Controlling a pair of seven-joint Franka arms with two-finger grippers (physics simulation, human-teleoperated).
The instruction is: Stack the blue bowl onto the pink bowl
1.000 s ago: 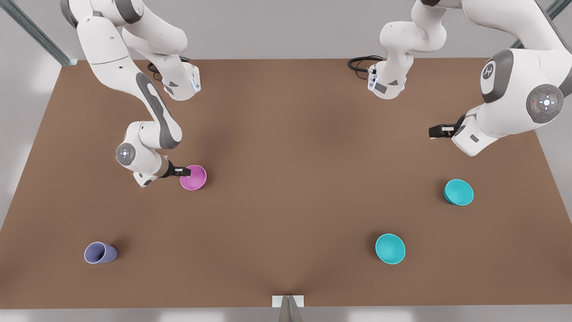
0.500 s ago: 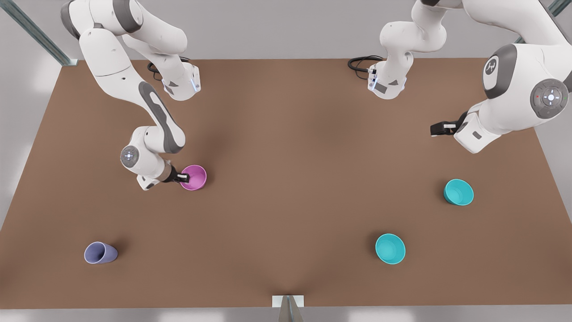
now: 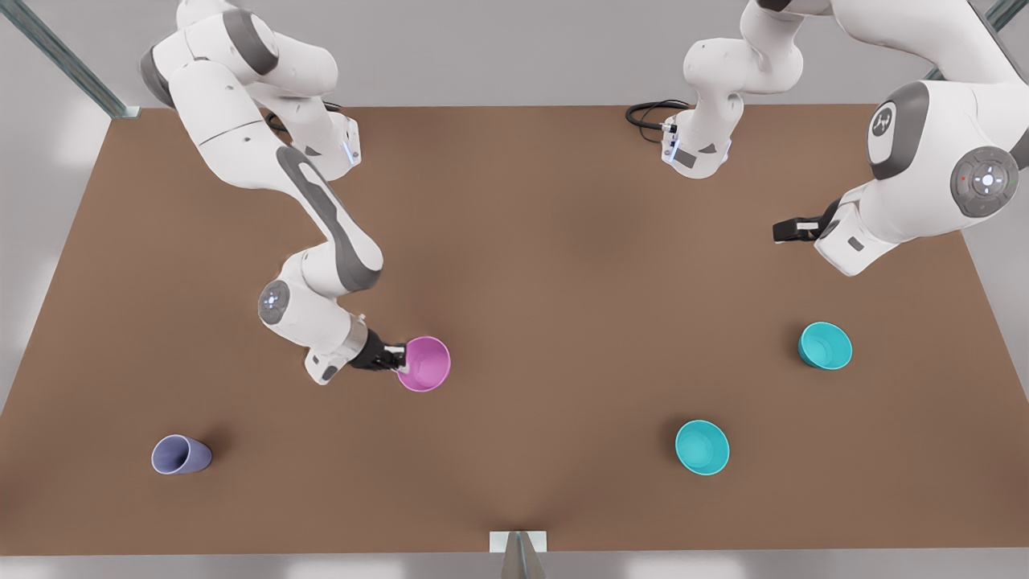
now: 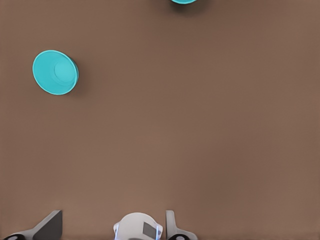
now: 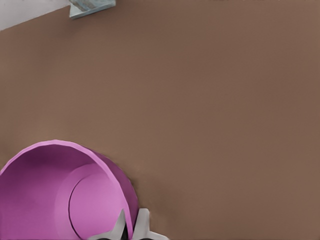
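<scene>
Right tool grips the pink bowl by its rim on the side facing the counter's left edge. The right wrist view shows one finger outside the bowl's wall and the other inside it, the wall pinched between them. Whether the bowl rests on the surface or hangs above it cannot be told.

The brown counter carries everything. The pink bowl sits a little to the left of the counter's middle, about halfway between the far and near edges. The left tool hovers over the counter near its right edge, closer to the far edge, holding nothing. Its fingers stand wide apart in the left wrist view.

One blue bowl stands close to the near edge, right of the middle and well apart from the pink bowl. A second blue bowl stands nearer the right edge, between the first one and the left tool. A lavender cup sits by the near left corner.
</scene>
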